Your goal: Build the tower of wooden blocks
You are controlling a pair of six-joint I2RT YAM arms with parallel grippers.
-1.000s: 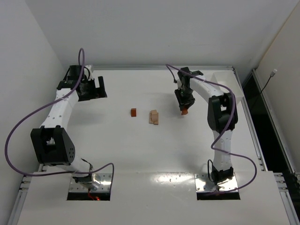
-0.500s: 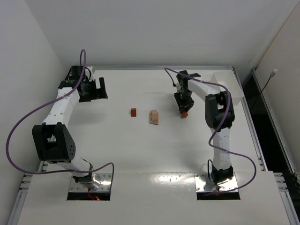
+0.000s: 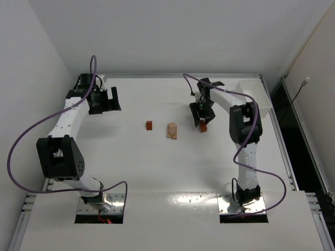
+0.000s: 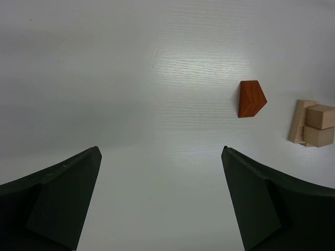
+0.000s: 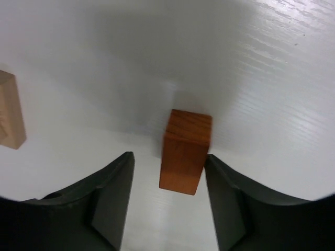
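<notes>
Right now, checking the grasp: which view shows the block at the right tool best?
Right wrist view: the reddish block stands large between the right tool's open fingers. The top view shows a tiny speck; the left wrist view misses it.

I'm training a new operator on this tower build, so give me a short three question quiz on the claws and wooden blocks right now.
1. True or false: the left claw is shut on a block.
2. The reddish-brown wooden block between the right claw fingers is: A) lifted in the air, B) standing on the white table, C) stacked on another block.
3. How many other reddish-brown blocks show in the top view?
Key: 1 false, it is open. 2 B. 3 one, the lone reddish-brown block left of the pale tan wooden blocks.
</notes>
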